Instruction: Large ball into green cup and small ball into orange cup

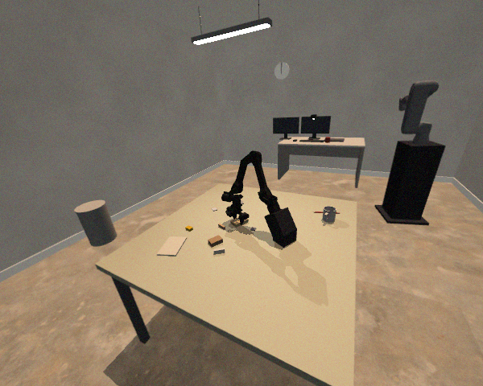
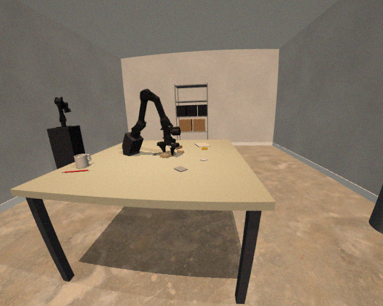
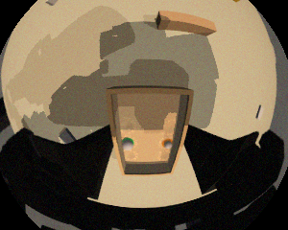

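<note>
The wooden puzzle [image 3: 150, 130] is a small framed tray under a clear cover. It sits between my fingers in the wrist view. My gripper [image 3: 148, 126] is shut on the puzzle and holds it low over the table, left of the arm's base [image 1: 281, 226]. The green cup [image 3: 127, 142] is at the tray's near left corner and the orange cup [image 3: 167, 144] at the near right. A pale ball shows at each cup, but I cannot tell their sizes. In the top and exterior views the gripper [image 1: 235, 219] [image 2: 166, 151] and the puzzle [image 1: 235, 223] [image 2: 165, 154] are tiny.
Two wooden blocks [image 1: 215, 240] [image 1: 221, 226], a yellow block [image 1: 188, 227], a grey card [image 1: 219, 252] and a sheet of paper [image 1: 171, 245] lie near the gripper. A mug [image 1: 328, 214] and a red pencil [image 2: 75, 171] are at the far side of the table.
</note>
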Controlling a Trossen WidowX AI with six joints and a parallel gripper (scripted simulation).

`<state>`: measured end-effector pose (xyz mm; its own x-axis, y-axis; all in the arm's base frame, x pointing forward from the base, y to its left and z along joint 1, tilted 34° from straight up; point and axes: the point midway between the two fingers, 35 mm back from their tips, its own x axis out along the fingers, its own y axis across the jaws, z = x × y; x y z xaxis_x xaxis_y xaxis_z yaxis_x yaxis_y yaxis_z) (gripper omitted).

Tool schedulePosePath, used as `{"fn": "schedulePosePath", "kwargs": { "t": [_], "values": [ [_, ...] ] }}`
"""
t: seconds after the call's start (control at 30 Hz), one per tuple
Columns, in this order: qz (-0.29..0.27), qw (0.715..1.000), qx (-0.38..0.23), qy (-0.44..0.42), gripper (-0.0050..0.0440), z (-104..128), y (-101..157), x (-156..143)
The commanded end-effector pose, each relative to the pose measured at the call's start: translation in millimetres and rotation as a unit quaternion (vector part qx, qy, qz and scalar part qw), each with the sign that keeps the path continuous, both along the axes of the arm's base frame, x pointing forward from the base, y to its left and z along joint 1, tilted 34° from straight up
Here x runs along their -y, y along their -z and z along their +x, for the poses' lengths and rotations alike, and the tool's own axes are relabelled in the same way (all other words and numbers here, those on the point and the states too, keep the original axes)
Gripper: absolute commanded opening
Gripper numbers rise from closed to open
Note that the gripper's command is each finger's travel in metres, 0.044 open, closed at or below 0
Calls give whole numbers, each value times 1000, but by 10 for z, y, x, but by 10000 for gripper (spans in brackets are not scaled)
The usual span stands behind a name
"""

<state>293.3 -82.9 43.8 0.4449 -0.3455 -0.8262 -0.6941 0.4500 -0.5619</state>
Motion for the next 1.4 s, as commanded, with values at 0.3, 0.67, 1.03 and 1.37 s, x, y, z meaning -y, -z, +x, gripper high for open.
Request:
{"fn": "schedulePosePath", "kwargs": {
  "t": [0.3,0.67,1.03,1.37],
  "values": [
    [0,1000,2,0,120,12,15,10],
    [0,1000,2,0,336,12,15,10],
    [0,1000,2,0,440,12,15,10],
    [0,1000,2,0,440,12,15,10]
  ]
}}
